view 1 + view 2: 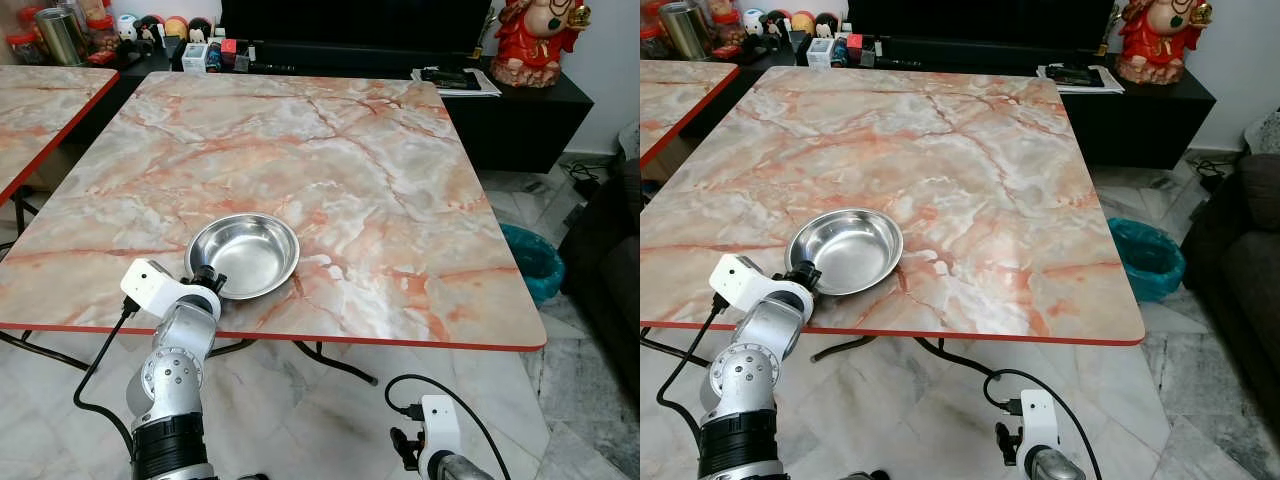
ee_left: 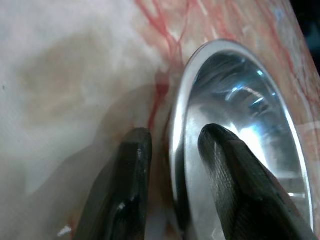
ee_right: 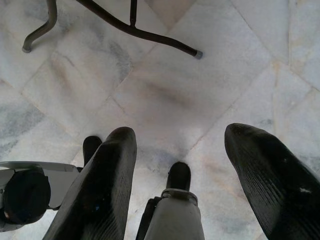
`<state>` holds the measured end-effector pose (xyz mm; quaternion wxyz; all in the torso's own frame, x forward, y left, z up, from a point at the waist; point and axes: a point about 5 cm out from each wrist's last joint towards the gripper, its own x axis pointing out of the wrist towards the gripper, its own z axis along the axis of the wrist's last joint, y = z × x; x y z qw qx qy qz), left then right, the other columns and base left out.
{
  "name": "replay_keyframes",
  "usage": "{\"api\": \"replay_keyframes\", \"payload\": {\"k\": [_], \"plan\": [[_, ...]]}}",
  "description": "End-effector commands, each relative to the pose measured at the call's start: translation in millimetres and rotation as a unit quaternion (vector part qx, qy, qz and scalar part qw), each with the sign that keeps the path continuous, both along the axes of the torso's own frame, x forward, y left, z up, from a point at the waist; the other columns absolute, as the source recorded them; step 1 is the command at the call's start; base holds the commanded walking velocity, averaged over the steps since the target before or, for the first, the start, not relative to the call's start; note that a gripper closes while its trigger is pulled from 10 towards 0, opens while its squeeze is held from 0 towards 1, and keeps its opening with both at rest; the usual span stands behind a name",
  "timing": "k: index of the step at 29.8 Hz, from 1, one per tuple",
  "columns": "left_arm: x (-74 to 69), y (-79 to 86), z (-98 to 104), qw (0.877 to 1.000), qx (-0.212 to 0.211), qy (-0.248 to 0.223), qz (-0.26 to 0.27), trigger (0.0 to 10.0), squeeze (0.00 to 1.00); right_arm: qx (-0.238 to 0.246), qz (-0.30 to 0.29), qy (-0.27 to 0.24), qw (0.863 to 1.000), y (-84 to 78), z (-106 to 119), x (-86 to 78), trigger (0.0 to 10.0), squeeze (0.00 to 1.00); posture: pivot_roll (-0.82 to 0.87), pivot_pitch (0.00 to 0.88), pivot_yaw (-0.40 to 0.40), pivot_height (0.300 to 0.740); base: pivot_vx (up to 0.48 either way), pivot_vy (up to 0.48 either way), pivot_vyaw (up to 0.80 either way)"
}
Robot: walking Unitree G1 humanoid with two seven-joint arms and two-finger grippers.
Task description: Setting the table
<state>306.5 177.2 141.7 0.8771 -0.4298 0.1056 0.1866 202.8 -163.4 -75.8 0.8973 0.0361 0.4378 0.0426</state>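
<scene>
Item: round shiny steel bowl (image 1: 243, 254), lower left of frame, on pink-veined marble tabletop (image 1: 380, 170) near its red front edge. Left gripper (image 2: 172, 150) pinches its rim, one finger inside, one outside. Right gripper (image 3: 180, 165) hangs spread over floor. Step: placing; next, presumably release.

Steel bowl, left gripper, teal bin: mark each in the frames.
steel bowl (image 1: 250, 250): left eye view, on its inner bottom.
left gripper (image 2: 172, 175): left wrist view, between the two black fingertips, which straddle the bowl's rim.
teal bin (image 1: 1148, 255): right eye view, on its liner, on the floor beside the table.
</scene>
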Motion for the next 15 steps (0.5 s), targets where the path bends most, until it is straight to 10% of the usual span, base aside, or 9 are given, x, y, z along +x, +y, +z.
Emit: {"api": "replay_keyframes", "payload": {"k": [1,15], "plan": [[-1.8,2.0,8,1.000,0.004,-0.009,0.005,10.0,0.00,-0.001,0.001,0.006,1.000,-0.1,-1,-1.7,10.0,0.00,0.10,0.095,-0.041,0.740,0.000,0.000,0.00],[-15.8,14.7,24,0.999,0.028,-0.022,0.015,10.0,0.00,-0.002,0.006,0.005,1.000,0.1,0,-0.4,10.0,0.00,0.12,0.099,-0.049,0.740,0.000,0.000,0.00]]}}
